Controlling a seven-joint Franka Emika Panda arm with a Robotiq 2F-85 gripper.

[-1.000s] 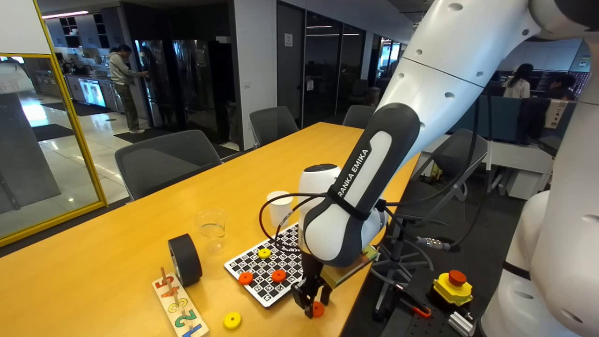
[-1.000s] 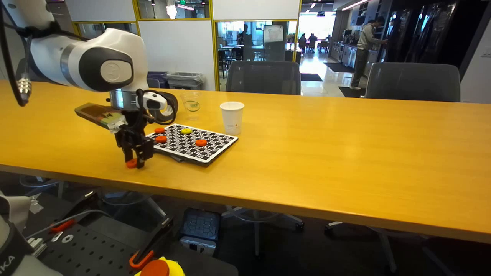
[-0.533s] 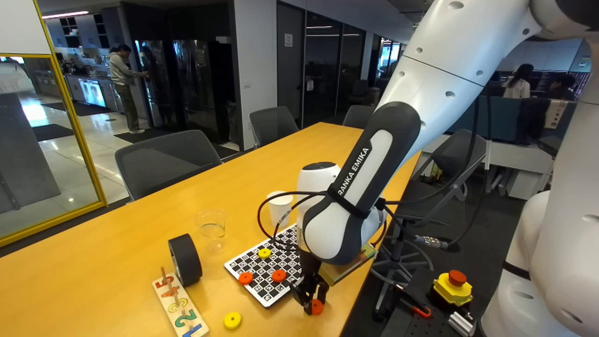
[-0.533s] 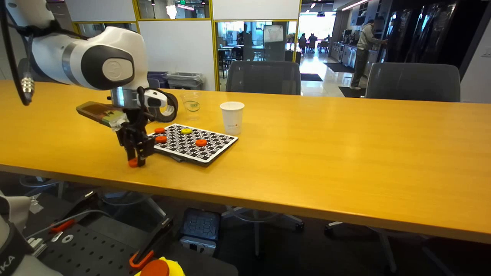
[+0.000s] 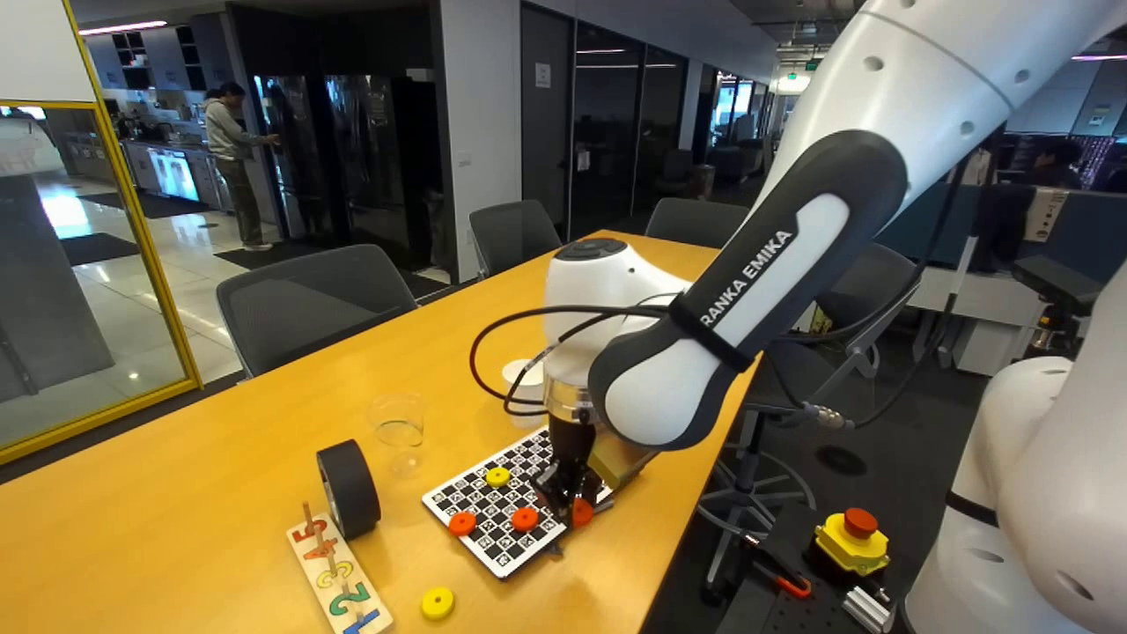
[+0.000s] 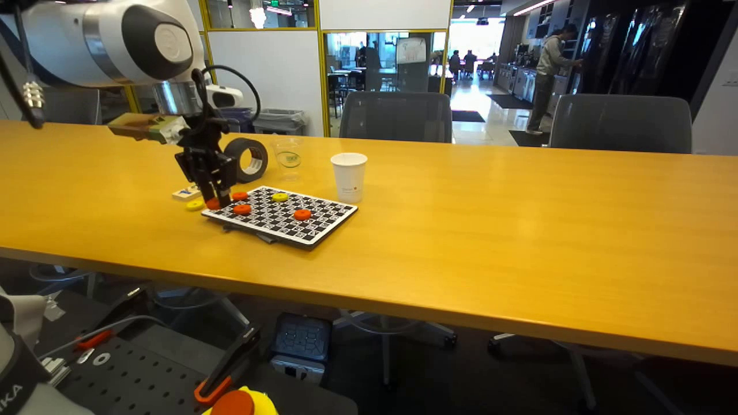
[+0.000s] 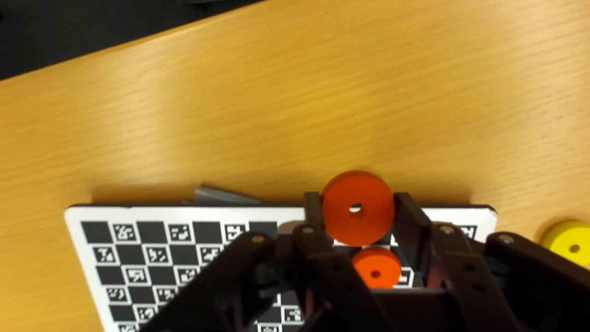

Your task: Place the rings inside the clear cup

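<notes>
Orange-red ring (image 7: 357, 191) clasped between jaws just its width apart, the tool (image 7: 359, 210) is pointing down over the edge of the checkered board (image 7: 175, 213), below the bent arm (image 5: 757, 264). Beside the tape roll (image 5: 352, 489), the clear cup (image 5: 398, 431) is standing upright, worktop (image 5: 220, 511) showing through. In an exterior view three more orange-red rings (image 6: 242, 209) are lying on the board; in an exterior view only two of these rings (image 5: 525, 519) are showing.
</notes>
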